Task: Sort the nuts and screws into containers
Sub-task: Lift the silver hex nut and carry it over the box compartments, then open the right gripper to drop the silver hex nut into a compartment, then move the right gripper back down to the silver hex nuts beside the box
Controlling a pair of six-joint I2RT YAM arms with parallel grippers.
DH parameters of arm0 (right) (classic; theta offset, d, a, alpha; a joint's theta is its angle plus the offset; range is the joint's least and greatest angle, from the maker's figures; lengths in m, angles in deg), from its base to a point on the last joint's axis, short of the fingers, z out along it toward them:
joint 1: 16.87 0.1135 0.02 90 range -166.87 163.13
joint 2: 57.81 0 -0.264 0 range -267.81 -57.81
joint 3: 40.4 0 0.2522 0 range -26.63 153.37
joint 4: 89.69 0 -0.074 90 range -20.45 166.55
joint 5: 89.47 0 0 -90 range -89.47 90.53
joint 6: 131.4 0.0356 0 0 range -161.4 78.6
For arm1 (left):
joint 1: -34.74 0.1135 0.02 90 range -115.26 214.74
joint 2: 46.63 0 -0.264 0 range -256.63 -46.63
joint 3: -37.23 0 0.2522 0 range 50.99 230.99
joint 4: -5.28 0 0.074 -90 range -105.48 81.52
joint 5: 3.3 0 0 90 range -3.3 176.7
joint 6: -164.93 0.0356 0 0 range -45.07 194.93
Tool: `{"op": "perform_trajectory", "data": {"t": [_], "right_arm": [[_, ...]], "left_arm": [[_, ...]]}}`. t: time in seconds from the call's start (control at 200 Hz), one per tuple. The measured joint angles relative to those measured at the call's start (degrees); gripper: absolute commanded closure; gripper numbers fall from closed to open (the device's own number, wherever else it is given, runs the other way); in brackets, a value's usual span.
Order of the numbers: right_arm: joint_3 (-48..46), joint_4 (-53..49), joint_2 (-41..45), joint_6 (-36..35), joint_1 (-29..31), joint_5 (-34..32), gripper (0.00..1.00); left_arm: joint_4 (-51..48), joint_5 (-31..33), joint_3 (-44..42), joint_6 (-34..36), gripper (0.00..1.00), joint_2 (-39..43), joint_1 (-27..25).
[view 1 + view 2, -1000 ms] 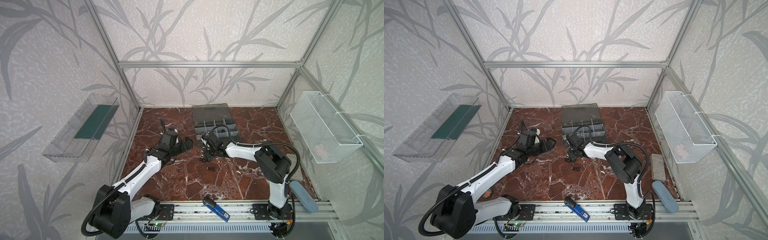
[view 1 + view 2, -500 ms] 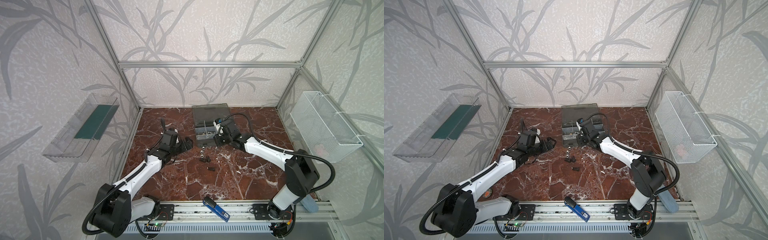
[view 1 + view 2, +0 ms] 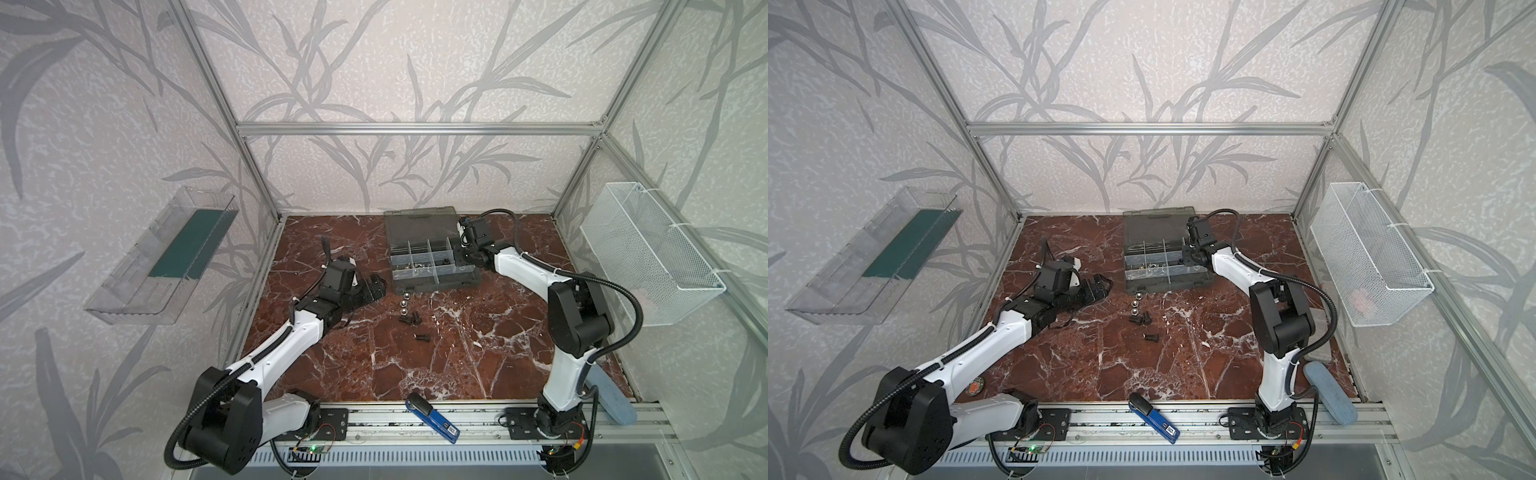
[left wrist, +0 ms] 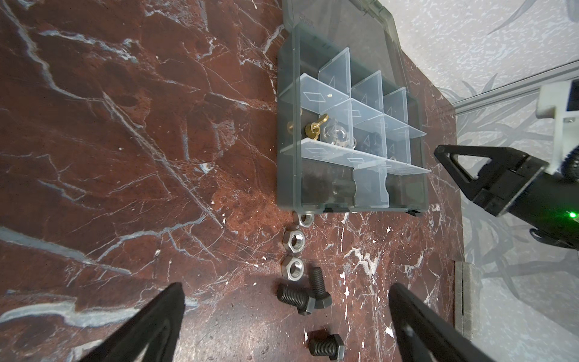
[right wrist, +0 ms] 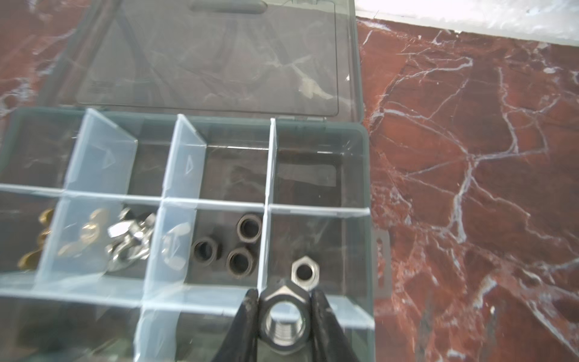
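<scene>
Right pincer (image 5: 283, 293) is pinching a hex nut (image 5: 283, 319) by its flats, threaded hole towards the wrist camera, above the right end of the organiser case (image 5: 368, 175). Directly under it runs a long pale divider (image 5: 194, 302). Past that divider, a single silver nut (image 5: 305, 272) lies flat in the end cell (image 5: 338, 244). One fingertip (image 5: 250, 297) stands just beside the cross divider that separates this cell from its neighbour, where three dark nuts (image 5: 239, 260) sit. Further along the same row are silver wing nuts (image 5: 131, 241) and brass ones (image 5: 31, 250). The smoky lid (image 3: 419, 224) lies open flat behind the case.

Left pincer (image 4: 283, 290) is spread wide and empty, well above the bench (image 3: 457, 353), off the case's front left corner. Three loose nuts (image 4: 294, 240) lie in a line leading away from the case's front wall, the nearest just beside it. Beyond them lie three screws (image 4: 294, 297), two touching and one apart, all ahead of the spread fingers.

A blue tool (image 3: 432, 422) rests on the rail well in front of the case, and a wire basket (image 3: 648, 253) hangs on the wall to its right.
</scene>
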Motion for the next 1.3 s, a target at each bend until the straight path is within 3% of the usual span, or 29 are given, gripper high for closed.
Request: {"op": "perform_trajectory", "data": {"t": [0.34,0.5,0.615,0.92,1.13,1.3], "right_arm": [[2.62,-0.42,-4.87,-0.15,-2.05,-0.28,0.89],[2.64,-0.61,-4.87,0.13,-2.62,-0.24,0.61],[2.75,-0.66,-4.87,0.0,-2.82,-0.17,0.51],[2.03,-1.42,-2.51,-1.03,-2.8,3.56,0.48],[-4.17,-1.88,10.1,0.48,-1.2,9.01,0.47],[-8.68,-2.67,17.77,4.79,5.22,9.81,0.47]], "left_arm": [[-0.02,-0.04,0.0,-0.04,0.01,0.09,0.0],[-0.04,-0.07,0.0,-0.04,0.01,0.11,0.0],[-0.04,-0.07,0.0,-0.07,0.01,0.11,0.0],[-0.02,-0.07,-0.04,-0.04,0.01,0.11,0.0],[-0.02,0.0,-0.04,-0.02,0.01,0.11,0.02],[0.04,-0.02,-0.04,-0.04,0.01,-0.04,0.39]]}}
